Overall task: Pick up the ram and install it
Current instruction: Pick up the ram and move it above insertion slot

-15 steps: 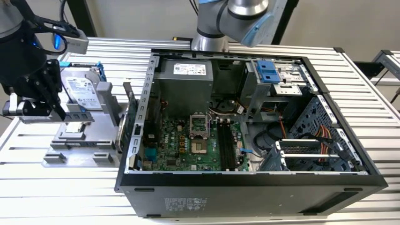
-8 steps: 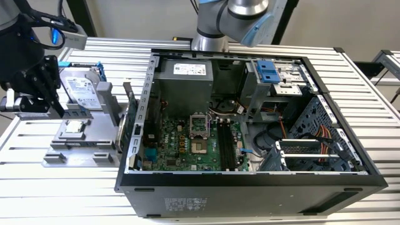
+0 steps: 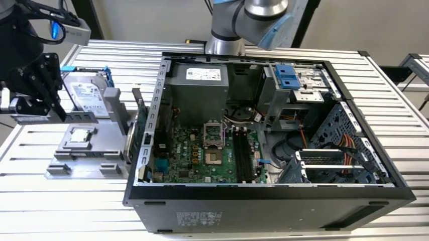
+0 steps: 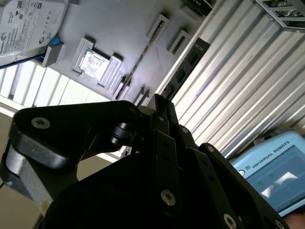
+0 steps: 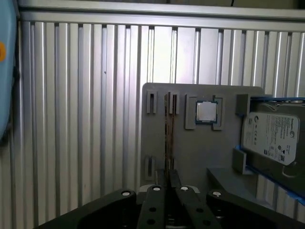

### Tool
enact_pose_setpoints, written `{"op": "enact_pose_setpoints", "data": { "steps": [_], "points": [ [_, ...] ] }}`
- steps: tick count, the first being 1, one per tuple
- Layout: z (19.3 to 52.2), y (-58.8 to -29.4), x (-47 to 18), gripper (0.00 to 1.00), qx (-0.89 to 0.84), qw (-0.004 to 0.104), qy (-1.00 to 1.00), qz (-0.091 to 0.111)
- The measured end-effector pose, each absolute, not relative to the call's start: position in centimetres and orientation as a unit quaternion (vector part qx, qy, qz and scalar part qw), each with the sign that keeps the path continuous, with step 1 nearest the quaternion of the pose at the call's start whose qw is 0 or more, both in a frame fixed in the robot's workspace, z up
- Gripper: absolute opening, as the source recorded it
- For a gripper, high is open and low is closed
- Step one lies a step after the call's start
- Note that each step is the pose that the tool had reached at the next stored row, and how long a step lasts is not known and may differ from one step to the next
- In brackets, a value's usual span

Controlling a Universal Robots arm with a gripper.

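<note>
ram (image 5: 167, 133): picked, held above the grey fixture (image 5: 190, 152).
claw (image 5: 170, 175): closed on ram.
processor (image 5: 206, 112): near ram; skewed descent could clip it.
risk: ram could tilt in the closed claw.

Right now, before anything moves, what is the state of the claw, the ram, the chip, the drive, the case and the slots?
claw: shut on the ram, over the tray
ram: picked up, held in the claw above the tray
chip: lying flat in its tray pocket
drive: tilted, propped on the tray
case: open, lying on its side
slots: empty as far as the exterior view shows
</note>
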State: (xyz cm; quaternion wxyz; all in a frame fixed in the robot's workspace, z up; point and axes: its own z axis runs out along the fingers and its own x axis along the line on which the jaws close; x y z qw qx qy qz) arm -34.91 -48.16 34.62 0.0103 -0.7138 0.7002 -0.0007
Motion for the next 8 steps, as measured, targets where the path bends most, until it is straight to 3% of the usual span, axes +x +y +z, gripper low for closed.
{"op": "enact_pose_setpoints", "data": {
  "steps": [8],
  "points": [
    [35.67, -48.16, -34.91, 0.00, -0.714, 0.010, 0.700, -0.001]
  ]
}}
